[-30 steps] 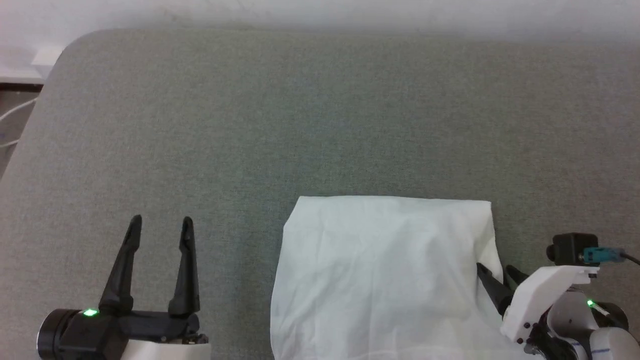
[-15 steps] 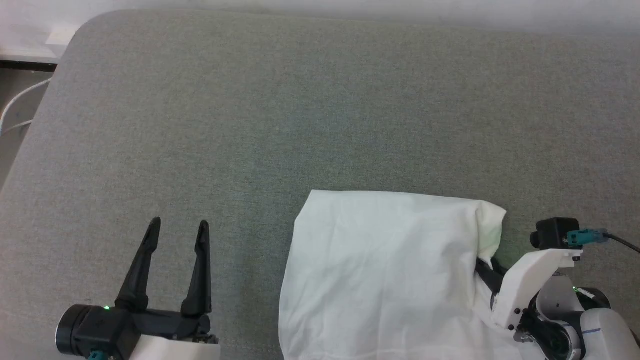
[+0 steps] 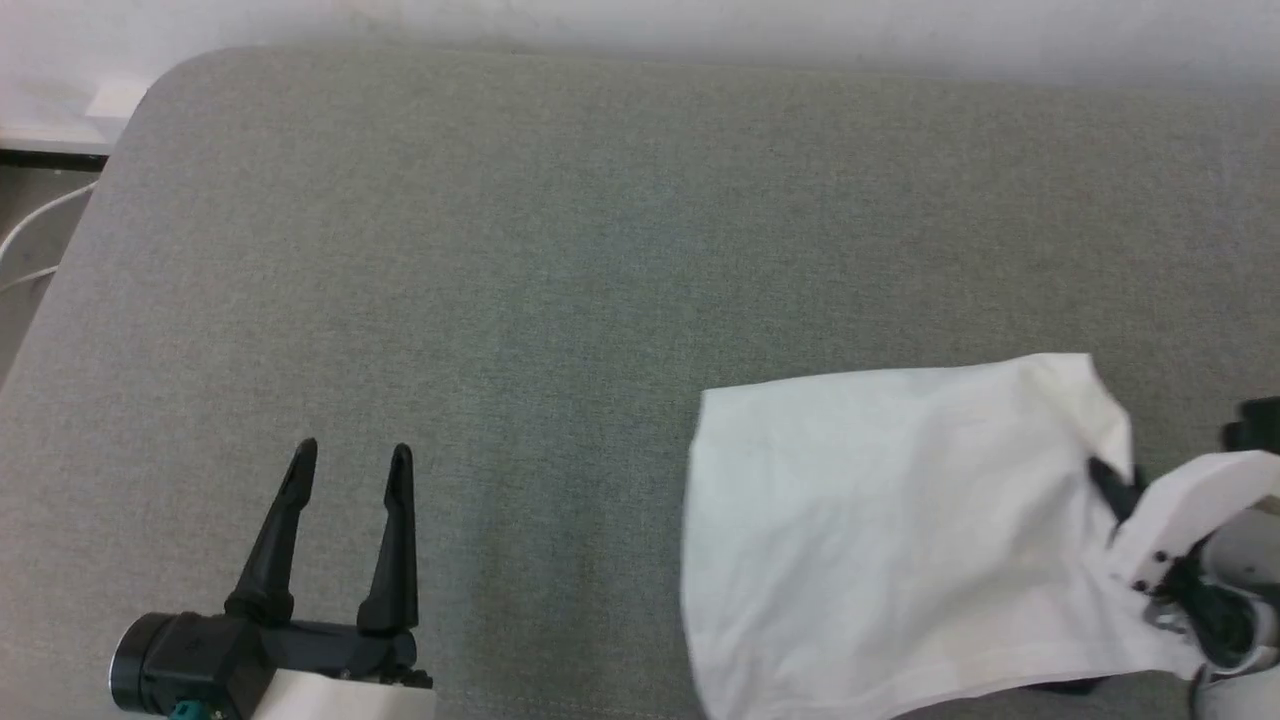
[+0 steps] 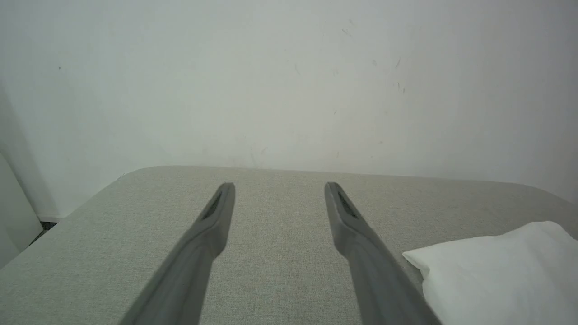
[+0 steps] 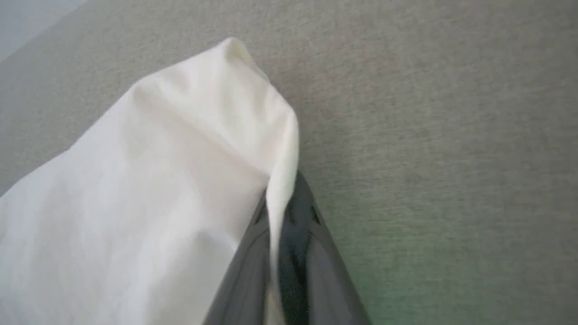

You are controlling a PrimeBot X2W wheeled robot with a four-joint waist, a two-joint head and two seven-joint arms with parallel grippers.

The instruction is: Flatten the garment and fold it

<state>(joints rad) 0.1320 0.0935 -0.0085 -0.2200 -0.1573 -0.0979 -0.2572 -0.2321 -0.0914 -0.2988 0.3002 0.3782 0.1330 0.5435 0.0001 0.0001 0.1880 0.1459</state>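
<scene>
The garment (image 3: 900,530) lies as a folded white bundle on the grey surface at the lower right of the head view; its black sleeves and collar are hidden, apart from a dark sliver under its near edge. My right gripper (image 3: 1112,482) is shut on the garment's right edge, and that corner (image 3: 1100,400) is lifted and curled. In the right wrist view the white cloth (image 5: 171,180) is pinched between the dark fingers (image 5: 311,243). My left gripper (image 3: 348,455) stands open at the lower left, well clear of the cloth. The left wrist view has the garment's corner (image 4: 496,271) to the right of its fingers (image 4: 216,212).
The grey padded surface (image 3: 560,250) stretches wide beyond and left of the garment, with a rounded far-left corner (image 3: 150,90). A white wall (image 4: 289,81) runs behind it. White cables (image 3: 40,215) hang off the left edge.
My right gripper has shut on the garment's right edge and dragged it to the right, lifting that corner. The left gripper stays open in place; the camera shifted slightly.
</scene>
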